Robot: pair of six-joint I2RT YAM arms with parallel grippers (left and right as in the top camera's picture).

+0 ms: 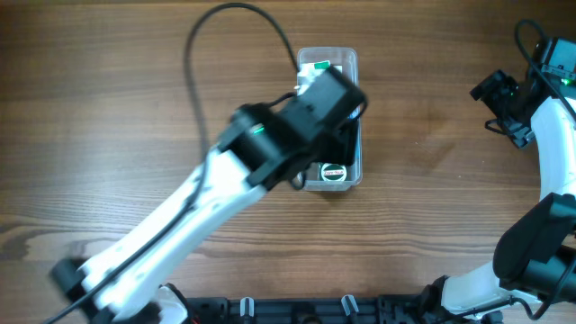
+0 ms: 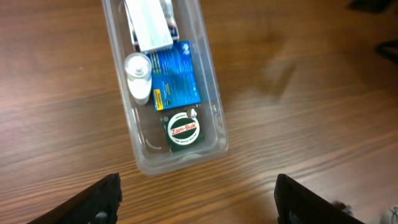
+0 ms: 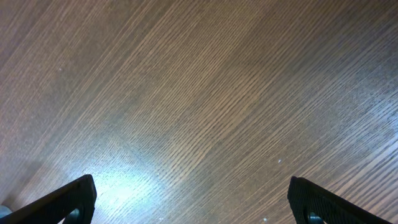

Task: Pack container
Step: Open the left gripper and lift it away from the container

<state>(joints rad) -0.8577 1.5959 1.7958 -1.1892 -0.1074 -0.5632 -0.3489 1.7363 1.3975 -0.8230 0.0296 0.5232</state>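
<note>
The clear plastic container [image 1: 349, 176] lies lengthwise in the middle of the table, largely covered by my left arm in the overhead view. In the left wrist view the container [image 2: 211, 142] holds a green square Zam-Buk box [image 2: 183, 132], a blue box [image 2: 176, 74], a white-capped small bottle [image 2: 138, 76] and a white box [image 2: 149, 25]. My left gripper [image 2: 198, 200] is open and empty, above the container's near end. My right gripper [image 3: 193, 200] is open and empty over bare wood at the far right [image 1: 504, 99].
A black cable [image 1: 202, 40] loops over the table behind the left arm. A black rail [image 1: 297, 310] runs along the front edge. The right arm's base [image 1: 393, 309] stands at the right front.
</note>
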